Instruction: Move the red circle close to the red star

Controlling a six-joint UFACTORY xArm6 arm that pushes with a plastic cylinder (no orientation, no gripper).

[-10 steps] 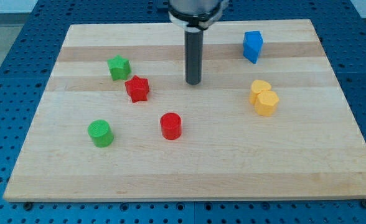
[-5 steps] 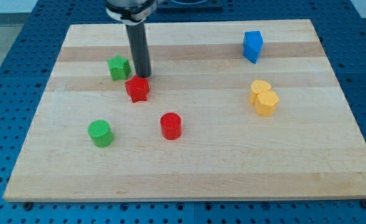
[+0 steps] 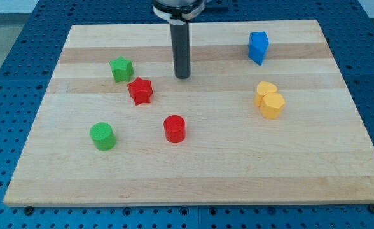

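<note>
Camera view: rod tip (image 3: 182,77) down on counter (image 3: 193,172), toward view's top, right of red star (image 3: 140,90), above red circle (image 3: 174,128), touching neither. No jaws on this rig, so nothing to report there.

Red circle near counter middle, below-right of red star, clear gap between.

Best approach, as judged: swing tip round to circle's lower-right side, then push up-left toward star. Keep push line through circle centre so no sideways roll-off. Stop short, avoid knocking star into green star (image 3: 121,69).

Count: red 2 (star, circle); green 2 (star, green circle (image 3: 102,136)); two touching yellow blocks (image 3: 270,99); blue block (image 3: 258,47) 1. Total 7.
</note>
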